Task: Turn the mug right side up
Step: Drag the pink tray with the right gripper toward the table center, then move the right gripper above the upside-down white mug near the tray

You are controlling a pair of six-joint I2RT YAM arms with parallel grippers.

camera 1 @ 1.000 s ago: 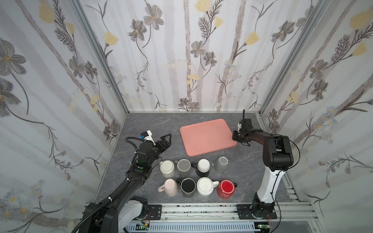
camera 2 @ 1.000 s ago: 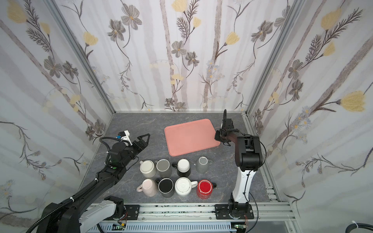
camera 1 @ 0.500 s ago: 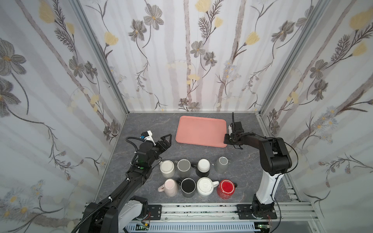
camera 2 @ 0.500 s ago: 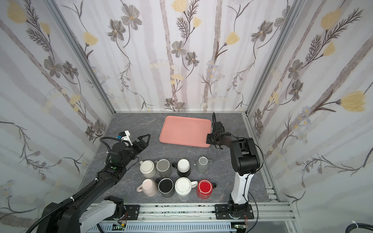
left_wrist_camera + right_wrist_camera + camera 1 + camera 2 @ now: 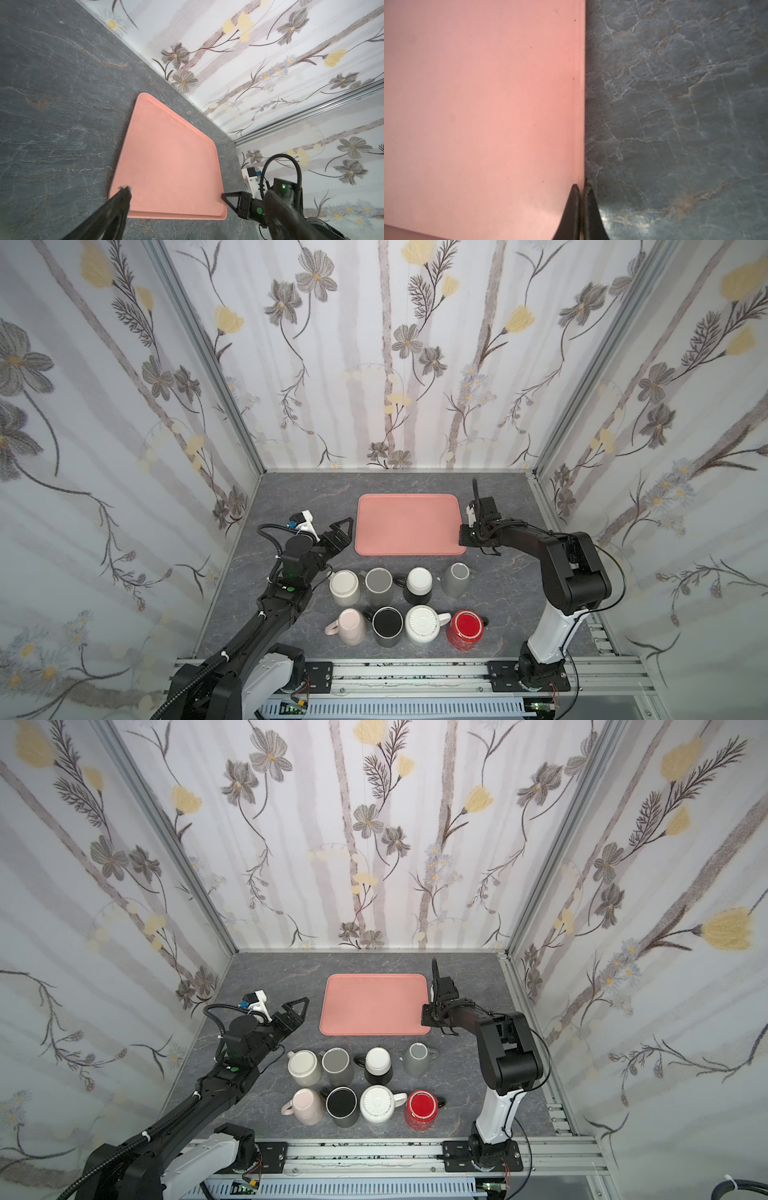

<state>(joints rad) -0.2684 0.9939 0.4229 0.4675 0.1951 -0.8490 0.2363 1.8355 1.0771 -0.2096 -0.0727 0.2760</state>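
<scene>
Several mugs stand in two rows near the table's front in both top views. Among them are a white mug [image 5: 423, 623] showing a ribbed base, a black mug with a white base [image 5: 419, 585] up, a red mug [image 5: 466, 628], and a grey mug [image 5: 456, 578] with its mouth up. My left gripper [image 5: 338, 533] [image 5: 293, 1015] [image 5: 197, 190] hovers open and empty by the near left corner of the pink tray [image 5: 407, 526] [image 5: 374, 1004], behind the mugs. My right gripper [image 5: 467, 531] [image 5: 581, 187] is shut on the tray's right rim, near its front corner.
The pink tray [image 5: 166, 155] [image 5: 488, 104] lies flat and square behind the mug rows with nothing on it. Bare grey marble table [image 5: 299, 497] lies around it. Flowered walls [image 5: 395, 364] close three sides and a metal rail [image 5: 415, 672] runs along the front.
The tray was skewed and further right. My right gripper closed on its rim and swung it square, toward the left and slightly to the front. The left arm and the mugs stayed still.
</scene>
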